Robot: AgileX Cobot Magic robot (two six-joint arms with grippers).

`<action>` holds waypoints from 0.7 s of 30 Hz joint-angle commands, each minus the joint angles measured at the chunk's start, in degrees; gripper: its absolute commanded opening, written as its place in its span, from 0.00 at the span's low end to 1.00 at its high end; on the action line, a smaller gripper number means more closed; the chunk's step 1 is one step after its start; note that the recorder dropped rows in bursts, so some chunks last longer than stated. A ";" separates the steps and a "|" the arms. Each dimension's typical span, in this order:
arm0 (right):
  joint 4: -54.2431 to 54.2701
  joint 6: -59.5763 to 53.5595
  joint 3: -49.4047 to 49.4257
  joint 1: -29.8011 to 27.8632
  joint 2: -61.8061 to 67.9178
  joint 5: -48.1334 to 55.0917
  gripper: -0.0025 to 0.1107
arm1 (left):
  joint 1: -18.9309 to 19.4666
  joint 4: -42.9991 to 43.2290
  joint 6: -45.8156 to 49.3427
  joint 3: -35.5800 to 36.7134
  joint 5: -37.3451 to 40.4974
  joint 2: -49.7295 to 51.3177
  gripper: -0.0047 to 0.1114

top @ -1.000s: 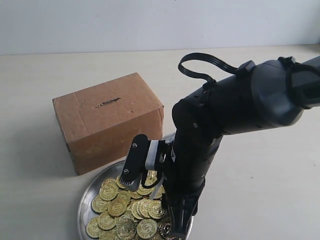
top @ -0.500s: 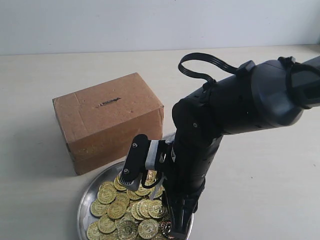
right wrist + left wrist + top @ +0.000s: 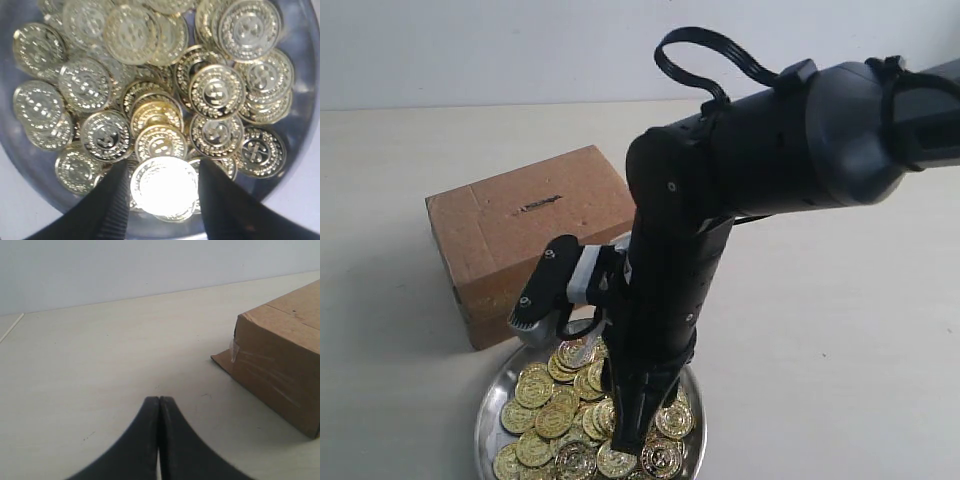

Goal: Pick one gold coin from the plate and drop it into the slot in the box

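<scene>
The silver plate (image 3: 483,425) holds a heap of gold coins (image 3: 552,398) and stands just in front of the brown cardboard box (image 3: 535,240). The box slot (image 3: 538,204) is a thin dark slit in the box's top face. My right gripper (image 3: 630,438) hangs over the plate's near side. In the right wrist view my right gripper (image 3: 162,165) is shut on one bright gold coin (image 3: 164,187), held by its edges a little above the heap and the plate (image 3: 22,167). My left gripper (image 3: 159,399) is shut on nothing, high over the table beside the box (image 3: 280,360).
The pale table (image 3: 840,330) stretches around the box and plate, with a light wall behind. The right arm's bulky black body (image 3: 720,210) and cable loop (image 3: 705,55) rise above the box's right end. The left arm is out of the exterior view.
The right arm has swung left and risen, now overlapping the box's right end. Its fingers have shifted left over the coins. The coins in the plate have spread slightly.
</scene>
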 commanded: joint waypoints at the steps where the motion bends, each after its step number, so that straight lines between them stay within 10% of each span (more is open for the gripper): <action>1: 1.32 -0.90 -4.09 2.98 -1.68 4.80 0.26 | -0.13 -0.68 0.02 0.17 -0.46 -0.22 0.04; 18: 3.65 -1.16 -9.84 6.86 -4.36 12.67 0.26 | 0.00 -0.65 -0.71 0.17 -2.55 -0.22 0.04; 21: 3.79 -1.16 -9.84 6.86 -4.36 12.67 0.26 | 0.00 -20.33 -8.83 0.17 -7.27 -0.22 0.04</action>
